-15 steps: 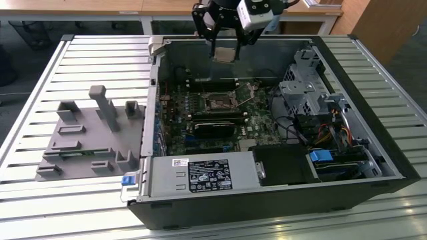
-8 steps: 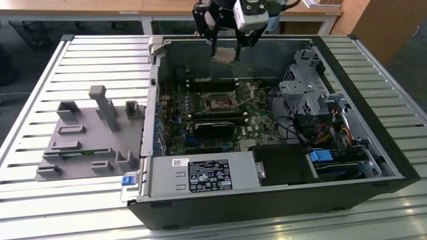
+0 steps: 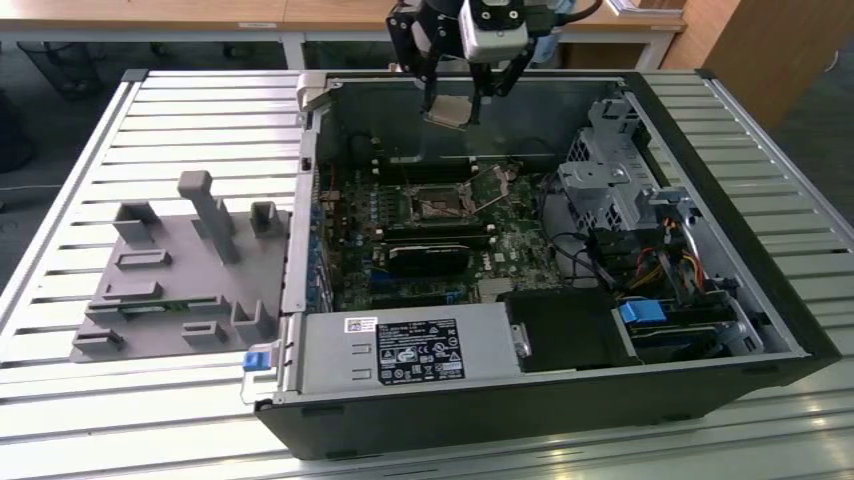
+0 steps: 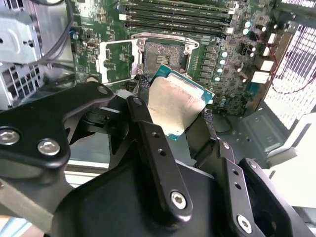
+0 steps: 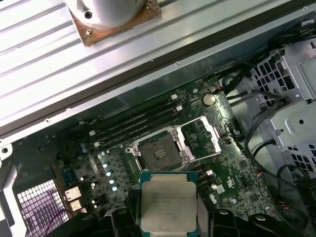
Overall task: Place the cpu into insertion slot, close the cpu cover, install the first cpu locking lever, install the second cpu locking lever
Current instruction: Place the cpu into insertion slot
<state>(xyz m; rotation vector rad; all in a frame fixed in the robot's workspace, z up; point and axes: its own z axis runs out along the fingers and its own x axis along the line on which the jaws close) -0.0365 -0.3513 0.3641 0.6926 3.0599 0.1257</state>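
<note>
Holds the cpu clamped in the pincer by 2 opposite edges, high above the motherboard and well apart from the insertion slot. Looks like step 1 of 4, with the insertion slot bare and the cpu cover swung open beside it. Probably calls for squaring the cpu to the insertion slot.

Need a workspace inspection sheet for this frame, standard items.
Surface: slatted metal table, carrying an open computer case.
Job's things: cpu held above the board; insertion slot empty; cpu cover swung open beside it.
Clutter: grey fixture block on the table, the exterior view's left.
Gripper: shut on the cpu.
Cables: wire bundle inside the case, the exterior view's right.
Surroundings: wooden desks behind.
</note>
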